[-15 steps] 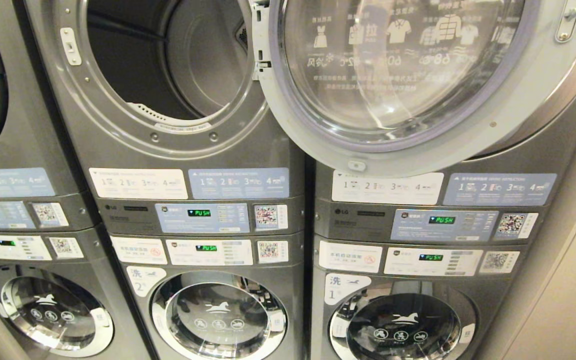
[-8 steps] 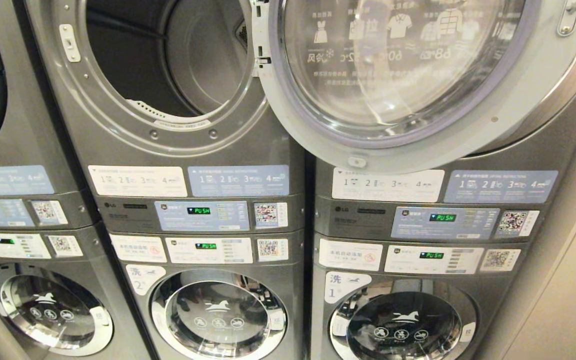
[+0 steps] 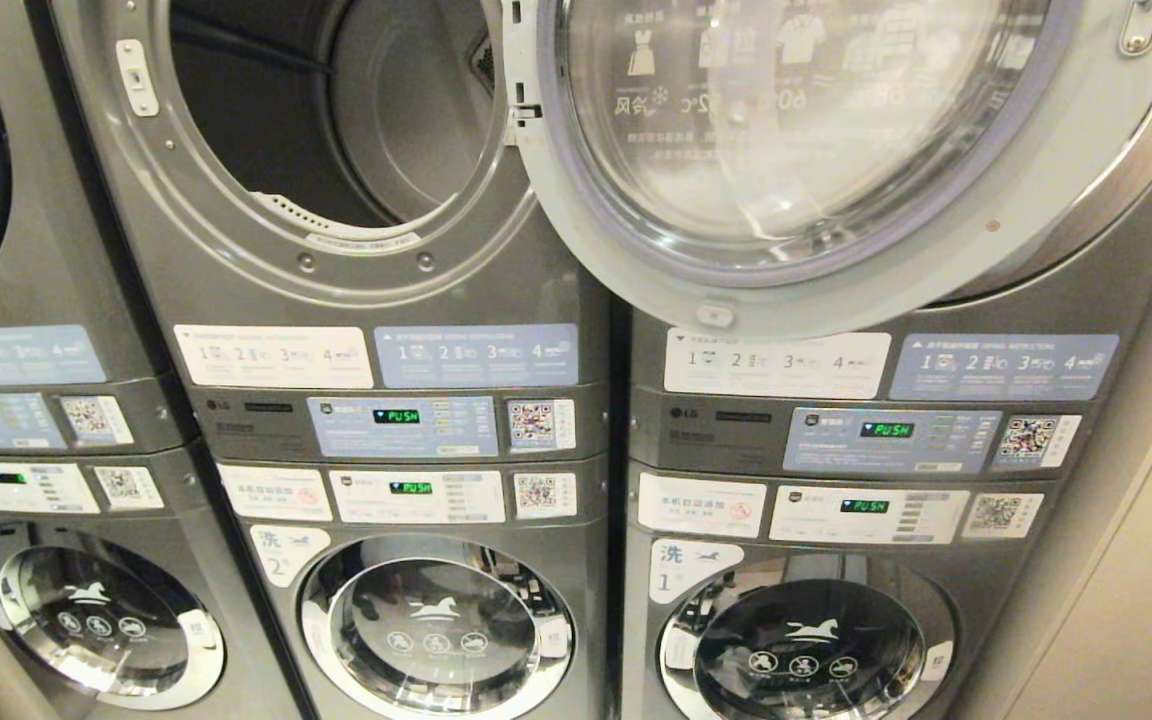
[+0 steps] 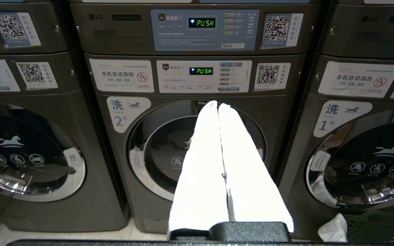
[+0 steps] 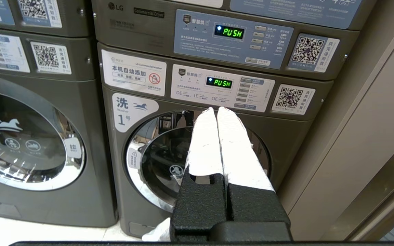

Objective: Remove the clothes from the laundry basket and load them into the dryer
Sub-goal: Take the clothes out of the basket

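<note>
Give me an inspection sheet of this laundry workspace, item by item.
Surface: pale floor in front of the machines.
Job's things: dryer drum empty, its door swung open to the right; green laundry basket on the floor with white cloth hanging over its edge.
Clutter: nothing seen.
Grippers: left gripper shut, empty, facing washer 2; right gripper shut, empty, facing washer 1.
Cables: nothing seen.
Surroundings: stacked grey machines, beige wall on the right.

Open dryer (image 3: 336, 110) door (image 3: 836, 150) above washers (image 3: 436, 625)
</note>
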Tool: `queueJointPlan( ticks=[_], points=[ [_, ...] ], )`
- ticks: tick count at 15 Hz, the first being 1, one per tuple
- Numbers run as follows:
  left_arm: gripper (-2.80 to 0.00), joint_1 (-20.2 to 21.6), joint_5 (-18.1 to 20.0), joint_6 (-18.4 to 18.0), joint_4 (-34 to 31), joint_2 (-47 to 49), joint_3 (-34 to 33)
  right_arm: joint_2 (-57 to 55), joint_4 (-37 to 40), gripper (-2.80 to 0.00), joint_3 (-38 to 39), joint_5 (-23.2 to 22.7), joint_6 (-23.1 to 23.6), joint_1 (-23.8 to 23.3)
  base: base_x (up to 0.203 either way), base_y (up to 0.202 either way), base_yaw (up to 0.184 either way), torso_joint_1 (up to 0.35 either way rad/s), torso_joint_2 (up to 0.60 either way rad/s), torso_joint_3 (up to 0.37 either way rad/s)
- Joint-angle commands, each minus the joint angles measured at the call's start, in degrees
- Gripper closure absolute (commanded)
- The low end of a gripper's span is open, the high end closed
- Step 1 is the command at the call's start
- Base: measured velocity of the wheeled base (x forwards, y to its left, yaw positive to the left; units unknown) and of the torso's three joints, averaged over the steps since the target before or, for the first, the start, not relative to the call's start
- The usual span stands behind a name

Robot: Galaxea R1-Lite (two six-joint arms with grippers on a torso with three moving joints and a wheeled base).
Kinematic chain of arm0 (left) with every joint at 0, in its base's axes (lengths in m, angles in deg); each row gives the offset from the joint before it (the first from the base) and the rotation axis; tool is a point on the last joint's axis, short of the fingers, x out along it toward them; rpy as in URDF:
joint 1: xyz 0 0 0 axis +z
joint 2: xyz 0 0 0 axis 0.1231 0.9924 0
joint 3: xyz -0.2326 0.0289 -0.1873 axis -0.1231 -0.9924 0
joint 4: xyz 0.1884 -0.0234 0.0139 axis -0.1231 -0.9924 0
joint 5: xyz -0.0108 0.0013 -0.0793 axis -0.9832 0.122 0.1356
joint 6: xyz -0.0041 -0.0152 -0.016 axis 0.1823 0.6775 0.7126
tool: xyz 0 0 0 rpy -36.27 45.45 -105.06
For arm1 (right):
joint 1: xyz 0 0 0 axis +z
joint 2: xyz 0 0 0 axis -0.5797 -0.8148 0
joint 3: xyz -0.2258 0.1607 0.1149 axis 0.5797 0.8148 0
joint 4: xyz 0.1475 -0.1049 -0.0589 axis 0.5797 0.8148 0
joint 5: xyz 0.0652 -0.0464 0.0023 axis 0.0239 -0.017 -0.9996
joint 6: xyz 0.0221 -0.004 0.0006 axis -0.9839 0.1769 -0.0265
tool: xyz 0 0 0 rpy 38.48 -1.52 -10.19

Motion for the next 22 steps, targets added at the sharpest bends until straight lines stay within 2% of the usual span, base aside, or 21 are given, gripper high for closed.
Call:
queueJointPlan(
  ticks=[1,22],
  points=[
    [0.0,-0.01,-0.01,-0.01,-0.03,-0.05,0.0,0.02,0.03,0.0,0.0,-0.05,0.06,0.0,0.0,0.0,0.0,-0.064,0.15,0.079],
    [0.0,-0.01,-0.01,-0.01,-0.03,-0.05,0.0,0.02,-0.04,0.0,0.0,-0.05,0.23,0.0,0.0,0.0,0.0,-0.085,0.18,0.097]
  ],
)
